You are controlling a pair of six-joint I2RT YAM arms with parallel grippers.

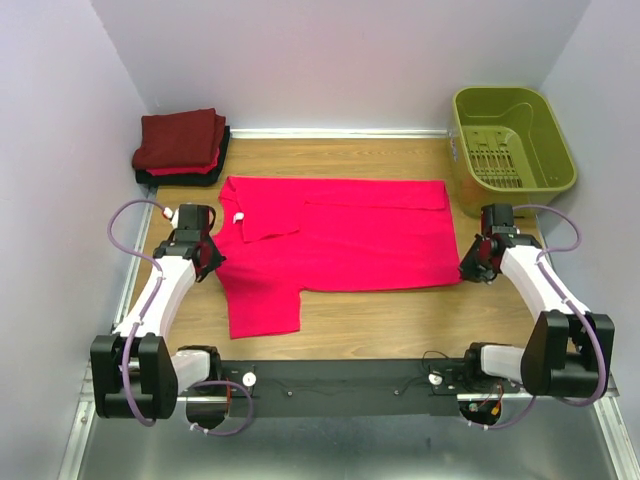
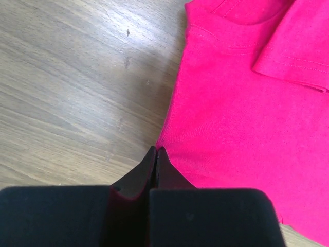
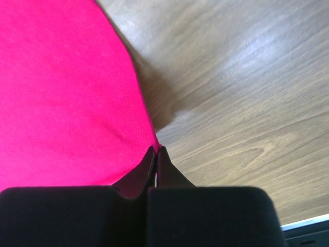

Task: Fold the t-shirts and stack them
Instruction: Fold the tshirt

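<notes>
Both grippers are pinching fully shut on the pink-red t-shirt (image 1: 340, 240), partly folded on the table (image 1: 400, 320) — left gripper (image 2: 156, 150) at its shoulder edge, right gripper (image 3: 157, 149) at its hem corner. You are holding only slivers, so lifting unevenly is risking a slip.

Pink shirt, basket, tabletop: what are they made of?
Pink shirt: soft knit cloth, likely cotton; matte, stitched hems, faint weave. Basket: olive moulded plastic, slight sheen, slotted floor. Tabletop: wood-grain surface, semi-gloss glare; solid wood or laminate, can't tell.
</notes>
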